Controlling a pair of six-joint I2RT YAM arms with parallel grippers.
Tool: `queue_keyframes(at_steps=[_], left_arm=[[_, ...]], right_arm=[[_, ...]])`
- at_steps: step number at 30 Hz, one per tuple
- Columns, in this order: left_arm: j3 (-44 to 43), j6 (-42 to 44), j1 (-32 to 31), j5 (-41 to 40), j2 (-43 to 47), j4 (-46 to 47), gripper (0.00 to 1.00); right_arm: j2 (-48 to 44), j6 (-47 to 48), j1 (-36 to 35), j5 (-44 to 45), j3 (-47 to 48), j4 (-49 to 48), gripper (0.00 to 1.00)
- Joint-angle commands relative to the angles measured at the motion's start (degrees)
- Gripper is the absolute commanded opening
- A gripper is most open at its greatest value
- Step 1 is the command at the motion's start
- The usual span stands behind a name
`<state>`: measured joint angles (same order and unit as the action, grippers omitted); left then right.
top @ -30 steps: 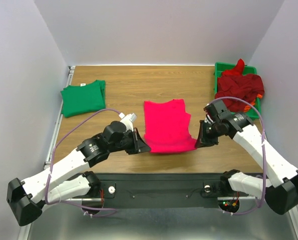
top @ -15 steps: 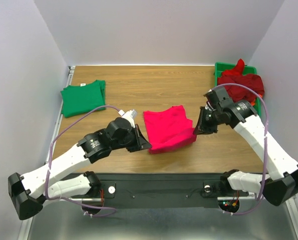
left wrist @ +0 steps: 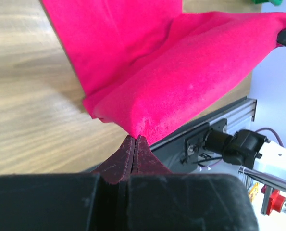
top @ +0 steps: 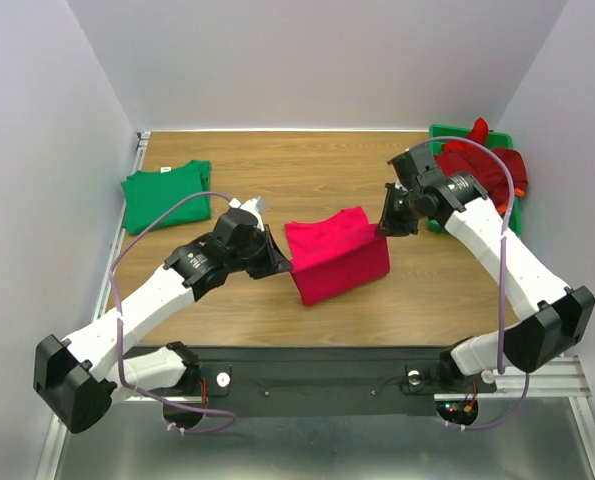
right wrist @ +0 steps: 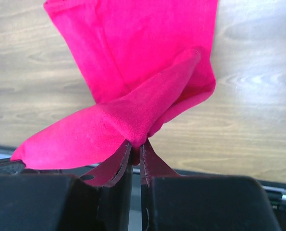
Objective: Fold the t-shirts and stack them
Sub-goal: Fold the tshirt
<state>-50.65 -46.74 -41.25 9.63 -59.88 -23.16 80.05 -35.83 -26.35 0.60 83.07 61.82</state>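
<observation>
Near the middle of the brown wood-grain table [top: 277, 165], the bright pink-red cloth t-shirt [top: 337, 262] is lying partly doubled over itself, with 1 edge being held up off the wood between the 2 arms. In the left wrist view the cloth [left wrist: 181, 72] is draping away from the grip as a thick rolled fold, its lower layer resting flat on the wood. In the right wrist view the cloth [right wrist: 147, 57] is bunching into a pointed fold at the grip and spreading out on the table beyond.

The left claw [top: 283, 268] is pinching the shirt's left corner; seen from its own wrist, the left claw [left wrist: 134, 143] is pressed fully together, with only a thin bit of cloth between the fingers. The right claw [top: 384, 227] is gripping the shirt's right corner; from its wrist, the right claw [right wrist: 135, 147] is standing at a narrow gap, filled by a thicker pinch of pink-red cloth.

Well apart at the far left, a folded green cloth t-shirt [top: 167, 197] is lying flat. At the far right, a heap of dark red and orange cloth shirts [top: 482, 172] is sitting in a green plastic tray [top: 438, 133], just behind the right arm.
</observation>
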Motion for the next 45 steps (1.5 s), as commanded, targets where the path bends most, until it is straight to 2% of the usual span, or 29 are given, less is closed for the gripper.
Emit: queue_keyframes(at_steps=[1, 16, 29, 39, 40, 41, 42, 43, 44, 45], left_arm=[[-3.0, 4.2, 2.4, 3.3, -2.2, 2.5, 0.00], [-9.5, 9.7, 9.3, 6.2, -13.2, 5.1, 0.00], [-14.4, 11.8, 11.9, 7.6, -22.8, 7.7, 0.00], [-18.9, 12.5, 14.4, 5.0, -30.9, 10.2, 0.00], [-21.9, 13.1, 15.5, 3.7, -33.0, 10.7, 0.00], [-24.9, 13.6, 16.2, 2.9, -34.5, 9.3, 0.10], [-33.5, 15.0, 17.6, 0.2, -38.0, 7.4, 0.55], [-33.5, 15.0, 17.6, 0.1, -39.9, 4.8, 0.71], [-44.2, 17.0, 18.2, -3.7, -41.5, 2.2, 0.92], [-49.5, 18.3, 18.4, -5.8, -44.2, -2.5, 0.98]], right_arm=[[1.9, 2.2, -0.3, 5.2, 3.8, -3.3, 0.00], [15.6, 6.7, -0.1, 10.0, 15.2, -6.0, 0.00], [23.7, 11.0, 1.6, 12.6, 18.4, -8.9, 0.00], [29.5, 12.6, 4.2, 13.5, 20.9, -13.6, 0.00], [31.5, 13.0, 4.7, 13.4, 23.1, -15.7, 0.04], [33.0, 13.1, 5.9, 13.4, 25.8, -16.3, 0.12], [35.7, 13.2, 6.7, 12.6, 32.4, -16.3, 0.43], [35.7, 13.2, 7.3, 11.9, 32.4, -16.0, 0.57], [36.8, 13.1, 7.6, 11.4, 36.6, -15.9, 0.66], [37.6, 13.0, 8.1, 11.3, 42.8, -15.9, 0.89]])
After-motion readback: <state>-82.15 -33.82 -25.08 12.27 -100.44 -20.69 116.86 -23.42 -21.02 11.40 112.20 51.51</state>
